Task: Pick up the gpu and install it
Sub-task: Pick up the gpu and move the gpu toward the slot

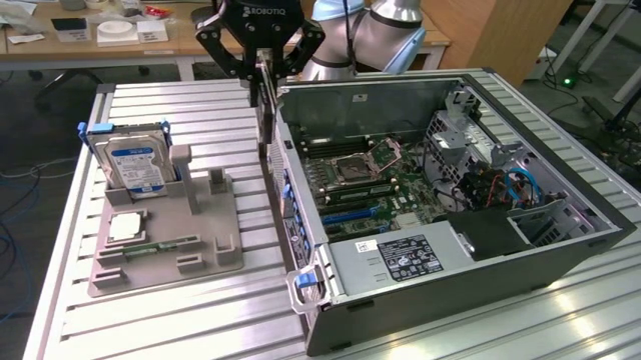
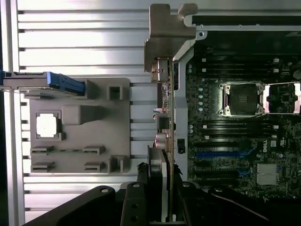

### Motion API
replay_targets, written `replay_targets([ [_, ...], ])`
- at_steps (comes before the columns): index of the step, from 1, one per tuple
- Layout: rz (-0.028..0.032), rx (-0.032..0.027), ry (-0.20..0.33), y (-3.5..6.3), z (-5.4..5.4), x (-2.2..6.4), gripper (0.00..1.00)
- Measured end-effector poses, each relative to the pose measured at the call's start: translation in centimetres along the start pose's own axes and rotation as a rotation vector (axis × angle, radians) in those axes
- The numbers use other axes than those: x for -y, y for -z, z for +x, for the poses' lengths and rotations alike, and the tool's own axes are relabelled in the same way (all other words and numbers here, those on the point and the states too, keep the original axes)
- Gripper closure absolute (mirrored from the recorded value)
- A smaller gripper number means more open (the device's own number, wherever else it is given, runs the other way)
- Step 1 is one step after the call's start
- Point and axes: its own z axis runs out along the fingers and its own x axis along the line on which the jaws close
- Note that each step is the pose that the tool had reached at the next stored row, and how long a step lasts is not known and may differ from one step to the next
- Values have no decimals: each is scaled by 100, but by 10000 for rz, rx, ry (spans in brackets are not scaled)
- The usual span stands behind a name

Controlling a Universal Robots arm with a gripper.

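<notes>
Boxy silver hard drive with blue label stands upright in grey plastic parts holder on ribbed aluminium desk. Black gripper, fingers pinching thin dark gpu card with silver bracket. The gpu hangs edge-on below the fingers, just beside wall of open grey computer case

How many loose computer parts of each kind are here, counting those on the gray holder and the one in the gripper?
hard drive: 1
CPU chip: 1
memory stick: 1
gpu, held in the gripper: 1
Total: 4
</notes>
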Motion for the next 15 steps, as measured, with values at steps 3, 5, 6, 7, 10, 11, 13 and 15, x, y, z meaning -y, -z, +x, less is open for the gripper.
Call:
replay_targets([
  [3, -1, 6, -30, -9, -341, -9, 72],
  [5, 0, 8, -31, -10, -413, -11, 72],
  [6, 0, 9, -31, -11, -448, -12, 72],
  [7, 0, 9, -30, -11, -484, -13, 72],
  [10, 0, 13, -31, -13, -589, -17, 72],
  [11, -1, 14, -31, -14, -626, -18, 72],
  [13, 0, 14, -30, -15, -697, -19, 72],
  [15, 0, 15, -30, -17, -767, -21, 72],
])
